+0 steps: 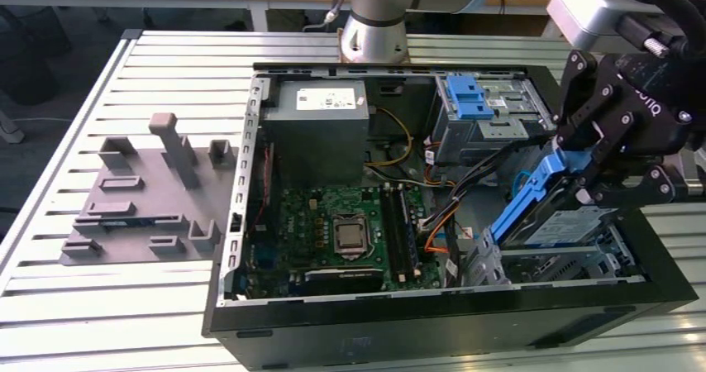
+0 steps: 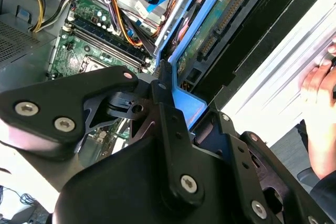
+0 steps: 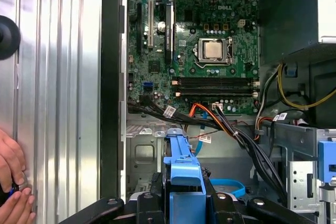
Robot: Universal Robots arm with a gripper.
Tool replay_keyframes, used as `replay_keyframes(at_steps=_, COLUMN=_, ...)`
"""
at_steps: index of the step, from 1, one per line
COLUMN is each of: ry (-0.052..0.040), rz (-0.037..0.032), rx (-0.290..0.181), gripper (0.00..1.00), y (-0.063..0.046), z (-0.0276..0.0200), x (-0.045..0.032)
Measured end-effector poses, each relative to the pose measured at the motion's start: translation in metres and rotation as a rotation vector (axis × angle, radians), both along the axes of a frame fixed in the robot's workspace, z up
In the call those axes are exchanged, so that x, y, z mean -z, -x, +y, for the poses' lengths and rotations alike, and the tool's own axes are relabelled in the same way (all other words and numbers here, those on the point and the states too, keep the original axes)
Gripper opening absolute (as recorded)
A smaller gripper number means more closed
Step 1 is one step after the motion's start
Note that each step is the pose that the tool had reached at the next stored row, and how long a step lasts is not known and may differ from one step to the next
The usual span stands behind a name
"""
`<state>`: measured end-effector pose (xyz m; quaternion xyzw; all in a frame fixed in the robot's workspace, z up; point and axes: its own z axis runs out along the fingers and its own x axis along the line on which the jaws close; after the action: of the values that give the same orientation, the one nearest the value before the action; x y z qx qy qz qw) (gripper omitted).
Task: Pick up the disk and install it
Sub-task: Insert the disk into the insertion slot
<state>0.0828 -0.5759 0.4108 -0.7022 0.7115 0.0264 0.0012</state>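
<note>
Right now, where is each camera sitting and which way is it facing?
Exterior view: off the arm, high, looking down into the computer case; shows the arm's base and the gripper holding the disk.
First wrist view: at the wrist, looking over the gripper onto the motherboard.
Second wrist view: at the wrist, looking along the disk into the case.
Both wrist views share the gripper, disk, motherboard and a person's hand.

White sticker (image 1: 329, 99) on the power supply box (image 1: 320, 136), at the computer case's (image 1: 441, 326) far edge: its print is too fine to read. Blue-and-white label (image 1: 571, 223) on the disk (image 1: 518, 211), at the case's near corner on the exterior view's right: lettering unreadable. Small white tags (image 3: 169, 111) on the cables (image 3: 247, 140), also unreadable. There's a white printed mark (image 3: 248, 10) on the motherboard (image 3: 157, 66), near the processor socket (image 3: 213, 50).
</note>
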Motion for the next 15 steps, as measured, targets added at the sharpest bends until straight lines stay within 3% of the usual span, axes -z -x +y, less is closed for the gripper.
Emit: replay_keyframes(at_steps=15, ry=0.0000, rz=0.0000, rx=0.000, gripper=0.36, y=0.0000, z=-0.0001, x=0.0106)
